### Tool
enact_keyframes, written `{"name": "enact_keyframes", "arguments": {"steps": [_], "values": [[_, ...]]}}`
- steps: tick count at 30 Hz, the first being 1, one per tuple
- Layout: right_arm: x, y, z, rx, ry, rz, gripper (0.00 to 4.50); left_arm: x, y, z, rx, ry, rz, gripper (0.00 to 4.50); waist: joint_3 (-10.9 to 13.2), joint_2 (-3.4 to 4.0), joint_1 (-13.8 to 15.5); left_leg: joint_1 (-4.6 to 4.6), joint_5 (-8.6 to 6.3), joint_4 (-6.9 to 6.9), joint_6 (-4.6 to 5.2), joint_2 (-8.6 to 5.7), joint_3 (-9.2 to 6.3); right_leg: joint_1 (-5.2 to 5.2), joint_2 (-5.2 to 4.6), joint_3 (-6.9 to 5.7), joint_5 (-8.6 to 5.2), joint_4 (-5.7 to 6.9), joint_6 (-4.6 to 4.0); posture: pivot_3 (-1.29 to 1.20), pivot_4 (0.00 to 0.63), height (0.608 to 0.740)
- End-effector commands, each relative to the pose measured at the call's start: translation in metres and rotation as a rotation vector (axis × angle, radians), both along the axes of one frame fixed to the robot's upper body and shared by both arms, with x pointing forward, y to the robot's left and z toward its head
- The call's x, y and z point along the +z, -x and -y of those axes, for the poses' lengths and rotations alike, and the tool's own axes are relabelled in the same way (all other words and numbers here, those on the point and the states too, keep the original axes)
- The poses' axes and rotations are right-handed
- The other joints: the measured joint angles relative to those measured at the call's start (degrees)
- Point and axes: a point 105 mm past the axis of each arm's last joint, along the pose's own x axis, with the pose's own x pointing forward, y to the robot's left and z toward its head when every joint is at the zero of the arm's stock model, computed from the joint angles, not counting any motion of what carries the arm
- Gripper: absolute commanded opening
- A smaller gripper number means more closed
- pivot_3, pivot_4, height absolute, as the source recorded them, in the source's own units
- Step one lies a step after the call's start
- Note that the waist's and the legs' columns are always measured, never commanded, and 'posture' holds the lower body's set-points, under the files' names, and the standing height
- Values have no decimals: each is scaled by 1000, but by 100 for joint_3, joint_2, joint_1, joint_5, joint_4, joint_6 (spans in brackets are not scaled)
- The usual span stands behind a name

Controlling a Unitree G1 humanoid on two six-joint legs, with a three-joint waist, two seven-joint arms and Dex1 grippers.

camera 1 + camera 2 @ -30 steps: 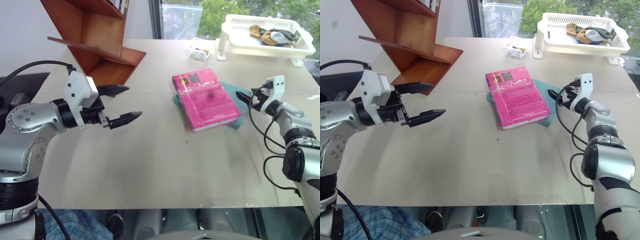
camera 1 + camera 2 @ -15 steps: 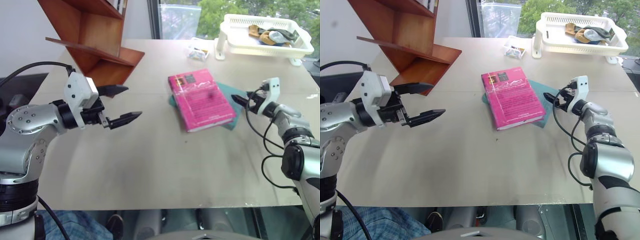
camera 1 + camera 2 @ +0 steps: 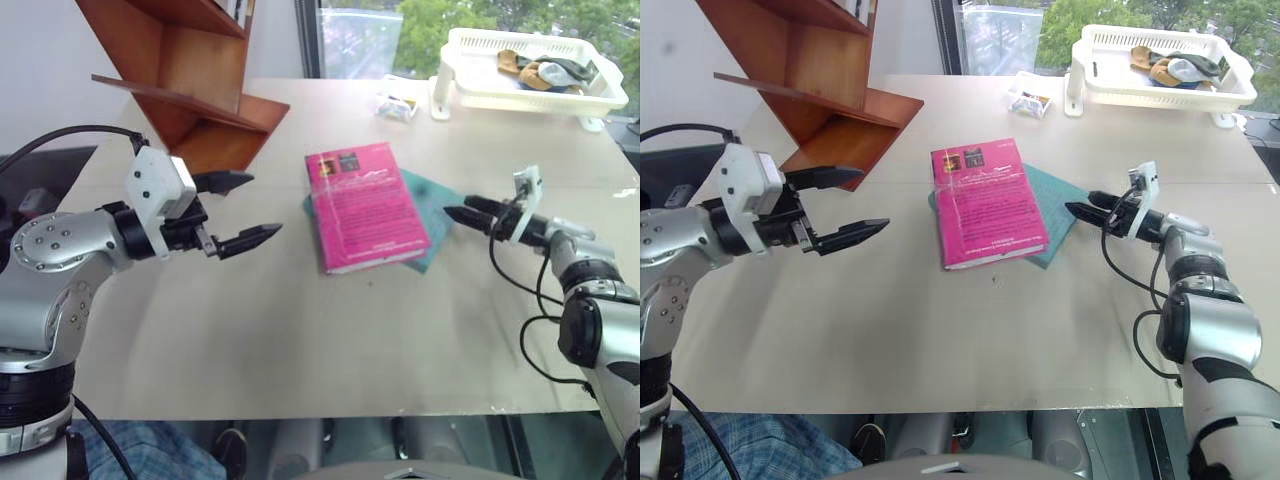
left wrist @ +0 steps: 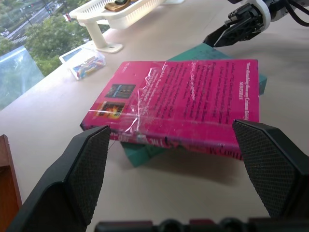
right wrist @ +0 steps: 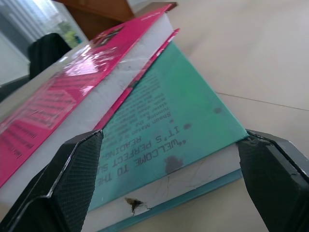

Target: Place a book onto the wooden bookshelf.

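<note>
Pink book (image 3: 364, 206) is lying flat on teal book (image 5: 178, 140), mid-table, not yet lifted. Left gripper (image 3: 238, 211) is hovering w/ fingers wide. Right gripper (image 3: 1087, 212) is flanking teal corner, spread. Wooden bookshelf (image 3: 190, 80) is waiting; placement remains.

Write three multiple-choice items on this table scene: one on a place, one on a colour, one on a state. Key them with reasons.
1. Where does the pink book lie?
A. on the teal book
B. in the white basket
C. on the wooden bookshelf

2. What colour is the basket?
A. red
B. white
C. black

3. How is the left pincer?
A. shut on the pink book
B. shut on nothing
C. open, holding nothing

Answers:
1 A, the teal book shows from under its right edge; the wooden bookshelf stands apart.
2 B, its slatted walls are white.
3 C, its fingers stand wide apart above the table.
</note>
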Motion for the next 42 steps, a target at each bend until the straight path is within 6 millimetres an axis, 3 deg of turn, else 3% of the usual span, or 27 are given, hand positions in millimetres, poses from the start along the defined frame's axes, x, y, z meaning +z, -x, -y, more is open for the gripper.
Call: {"name": "enact_keyframes", "arguments": {"steps": [1, 7, 11, 14, 16, 19, 24, 33, 42], "values": [[12, 4, -15, 84, -41, 58, 4500, 10, 0, 3, -19, -2, 45, 4441, 0, 0, -3, 0, 0, 0, 0, 0, 0, 0, 0, 0, 0, 1, 0, 0, 150, 740], [5, 19, -35, 219, -53, 45, 4500, 10, -1, 4, -28, -6, 40, 4441, 0, 0, 22, -2, 0, 0, 0, -1, -2, 0, -2, -2, 0, -1, 0, 0, 150, 740], [3, 15, -32, 163, -7, 66, 4500, 9, 0, 4, -28, -3, 35, 4441, 0, 0, 17, -2, 0, 0, 0, -2, -4, 0, -3, -4, 0, 2, 0, 0, 150, 740], [14, -2, -18, 3, 38, 138, 4500, 8, -1, 0, -7, 3, 32, 4441, 0, 0, 15, 0, 0, 0, 0, -2, -5, 0, -3, -4, 0, 4, 0, 0, 150, 740], [31, -16, -6, -127, 24, 198, 4500, 7, -7, -9, 40, 6, 32, 4441, 1, 2, 4, 1, 0, 0, 0, -2, -5, 0, -3, -4, 0, 5, 0, 0, 150, 740], [52, -25, -5, -190, -36, 235, 4500, 2, -16, -22, 107, 28, 20, 4441, 2, 3, 1, 1, 0, 0, -1, -1, -5, -2, -1, -4, 0, 7, 0, 0, 150, 740], [65, -30, -40, -141, -169, 193, 4500, -15, -19, -35, 128, 32, -36, 4441, 1, 1, -9, 1, 0, -2, -1, 2, -3, -2, -1, -3, 0, 3, 0, 0, 150, 740], [45, -24, -114, -15, -116, 113, 4500, -15, -17, -39, 113, 18, -37, 4441, 2, 1, 24, -4, -1, -6, -1, -5, -4, -7, -13, -7, 0, 4, 0, 0, 150, 740], [33, -11, -158, 150, -23, 106, 4500, -13, -10, -42, 123, 12, -30, 4441, 2, 1, -11, -2, -1, -12, -1, -4, -9, -9, -11, -9, 0, 6, -1, 0, 150, 740]]}}
